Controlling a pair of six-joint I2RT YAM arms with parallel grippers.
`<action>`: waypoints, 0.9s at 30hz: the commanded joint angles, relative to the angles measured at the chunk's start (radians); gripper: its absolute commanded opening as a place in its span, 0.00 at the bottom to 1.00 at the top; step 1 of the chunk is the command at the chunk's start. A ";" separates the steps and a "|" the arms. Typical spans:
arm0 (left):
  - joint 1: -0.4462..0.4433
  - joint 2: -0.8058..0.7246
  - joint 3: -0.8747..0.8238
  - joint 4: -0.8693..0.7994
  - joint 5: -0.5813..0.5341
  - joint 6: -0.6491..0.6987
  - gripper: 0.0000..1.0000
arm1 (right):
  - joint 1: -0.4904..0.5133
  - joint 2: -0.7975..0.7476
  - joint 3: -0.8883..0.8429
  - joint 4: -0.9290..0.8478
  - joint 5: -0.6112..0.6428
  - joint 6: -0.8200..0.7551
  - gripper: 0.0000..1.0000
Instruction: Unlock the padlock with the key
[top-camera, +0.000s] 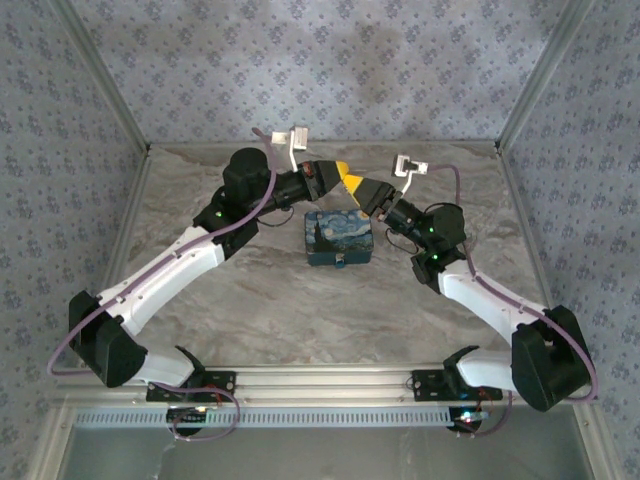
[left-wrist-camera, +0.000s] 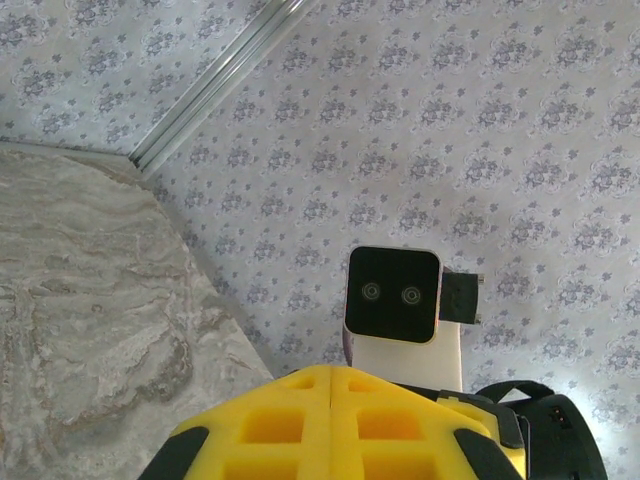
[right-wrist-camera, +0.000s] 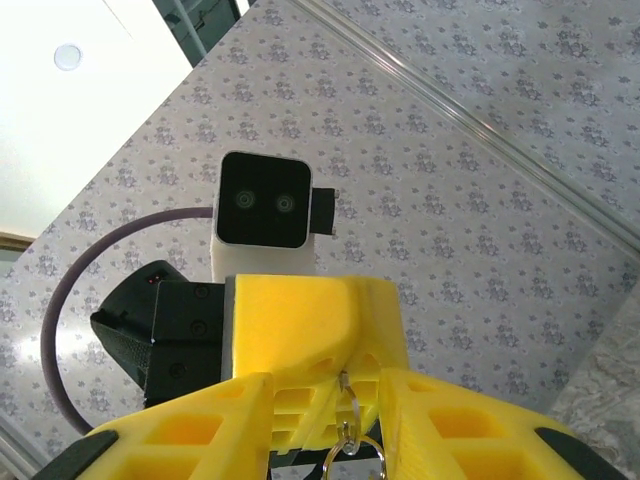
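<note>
**Key ring hangs over closed box**

Top: arms meet above a shut painted box (top-camera: 340, 238) on the desk (top-camera: 300, 320), contents hidden. Left wrist: left jaws pressed together. Right wrist: right jaws partly apart, key ring (right-wrist-camera: 347, 440) dangling from the left jaws' tips

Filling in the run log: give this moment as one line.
left gripper: shut on key ring | right gripper: open, facing it tip to tip | Starry Night box: on table, untouched
</note>
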 joint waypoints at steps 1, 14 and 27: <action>-0.006 -0.024 -0.009 0.046 -0.001 -0.007 0.00 | 0.011 0.005 0.036 0.044 -0.022 0.004 0.33; -0.007 -0.046 -0.025 0.068 -0.010 -0.013 0.00 | 0.014 0.021 0.017 0.037 0.009 -0.013 0.10; -0.007 -0.045 -0.033 0.070 -0.005 -0.015 0.00 | 0.003 -0.014 0.008 0.024 0.015 -0.021 0.45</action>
